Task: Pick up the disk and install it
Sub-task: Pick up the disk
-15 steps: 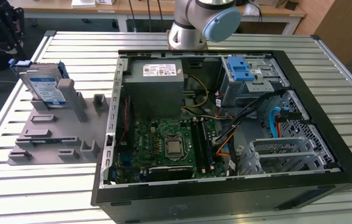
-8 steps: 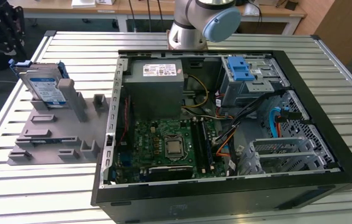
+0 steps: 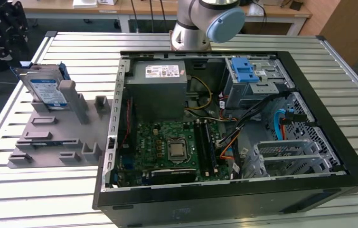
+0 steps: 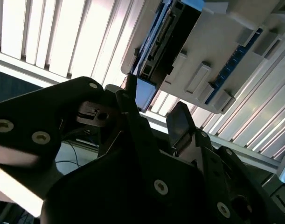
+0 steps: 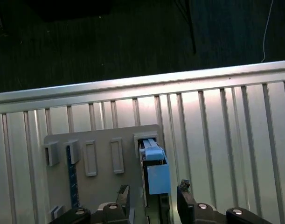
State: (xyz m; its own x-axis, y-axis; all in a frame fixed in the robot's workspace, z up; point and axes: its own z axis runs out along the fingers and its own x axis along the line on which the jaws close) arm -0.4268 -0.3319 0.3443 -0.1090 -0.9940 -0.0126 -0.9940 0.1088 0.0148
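End effector: the end effector (image 5: 154, 198) is hanging open in the first wrist view, its two dark fingers (image 5: 184, 198) standing apart and gripping nothing.
Line-up: the disk's blue-capped edge is showing between those fingers, with a gap on each side; whether the fingers are reaching past that edge I cannot tell.
Disk: the disk (image 3: 44, 90) is standing on edge in a slot at the far end of a grey holder (image 3: 52, 137), at the exterior view's left, with its blue-and-white label facing the camera and a blue carrier framing it.
Second wrist view: the disk (image 4: 168, 35) is showing its connector edge beyond the dark fingers.
Holder: it is lying flat on the ribbed metal tabletop (image 3: 46, 199), just beside the computer case.
Computer case (image 3: 230, 202): it is lying open on the tabletop, well apart from the disk, with a grey cage (image 3: 255, 83) carrying a blue latch in its far corner.
Arm: the arm (image 3: 201, 21) is rising from behind the case.
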